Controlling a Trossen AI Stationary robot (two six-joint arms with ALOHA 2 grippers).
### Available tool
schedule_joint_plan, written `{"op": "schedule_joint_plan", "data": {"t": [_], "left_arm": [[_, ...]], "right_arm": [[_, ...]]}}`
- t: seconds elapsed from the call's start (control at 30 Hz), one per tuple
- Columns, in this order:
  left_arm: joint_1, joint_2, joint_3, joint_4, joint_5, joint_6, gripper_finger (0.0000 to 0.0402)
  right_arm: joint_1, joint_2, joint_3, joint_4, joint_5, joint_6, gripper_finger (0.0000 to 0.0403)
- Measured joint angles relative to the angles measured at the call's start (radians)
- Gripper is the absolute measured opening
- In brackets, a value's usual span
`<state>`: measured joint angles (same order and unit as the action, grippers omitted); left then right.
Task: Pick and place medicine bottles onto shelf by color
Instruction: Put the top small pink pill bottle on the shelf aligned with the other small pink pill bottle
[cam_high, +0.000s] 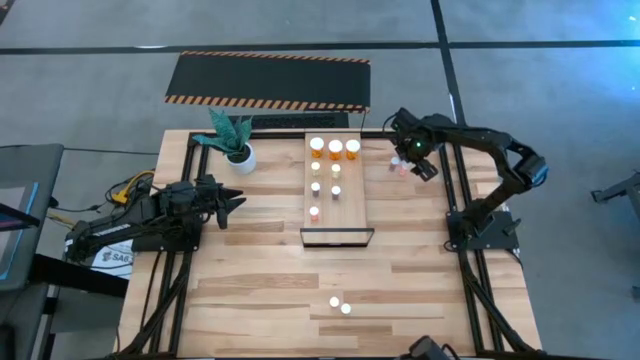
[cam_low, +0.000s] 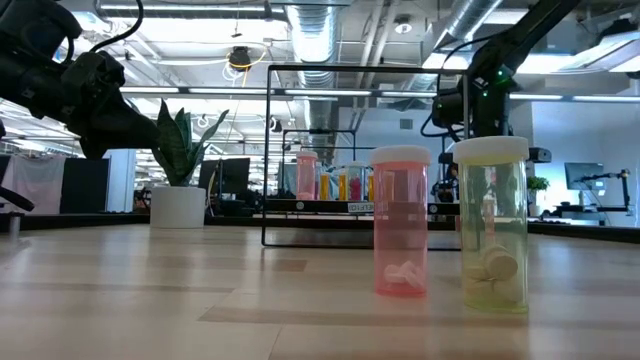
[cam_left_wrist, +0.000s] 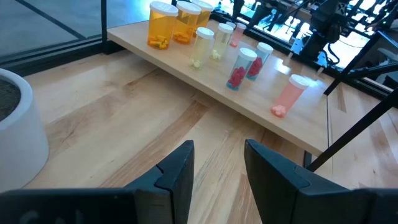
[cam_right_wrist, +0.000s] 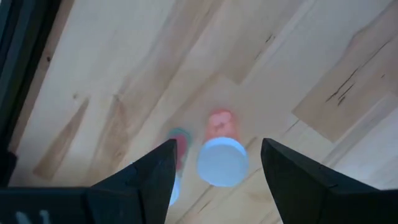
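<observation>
The shelf lies at the table's middle. Three orange bottles stand upright on its far end, with several smaller bottles in rows in front of them. A pink bottle and a yellowish bottle stand on their bases near the table's front edge. My right gripper points down, open, above a white-capped pink bottle and a second bottle right of the shelf; one finger partly hides that second bottle. My left gripper waits open at the table's left.
A white pot with a green plant stands at the far left, near my left gripper. A black mat with striped orange edges lies beyond the far edge. The shelf's dark frame stands at its near end. Bare planks lie between the shelf and the two front bottles.
</observation>
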<state>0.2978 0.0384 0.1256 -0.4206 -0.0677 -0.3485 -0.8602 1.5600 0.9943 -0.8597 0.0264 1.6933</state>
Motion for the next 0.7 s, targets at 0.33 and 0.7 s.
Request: {"op": "schedule_joint_plan", "data": {"t": [0.33, 0.7], "left_arm": [[0.0, 0.0, 0.0, 0.0, 0.0, 0.0, 0.0128], [0.0, 0.0, 0.0, 0.0, 0.0, 0.0, 0.0128]], "right_arm": [[0.012, -0.001, -0.051, 0.058, 0.001, -0.001, 0.0256], [0.014, 0.0, -0.084, 0.116, 0.0, -0.004, 0.0238]]}}
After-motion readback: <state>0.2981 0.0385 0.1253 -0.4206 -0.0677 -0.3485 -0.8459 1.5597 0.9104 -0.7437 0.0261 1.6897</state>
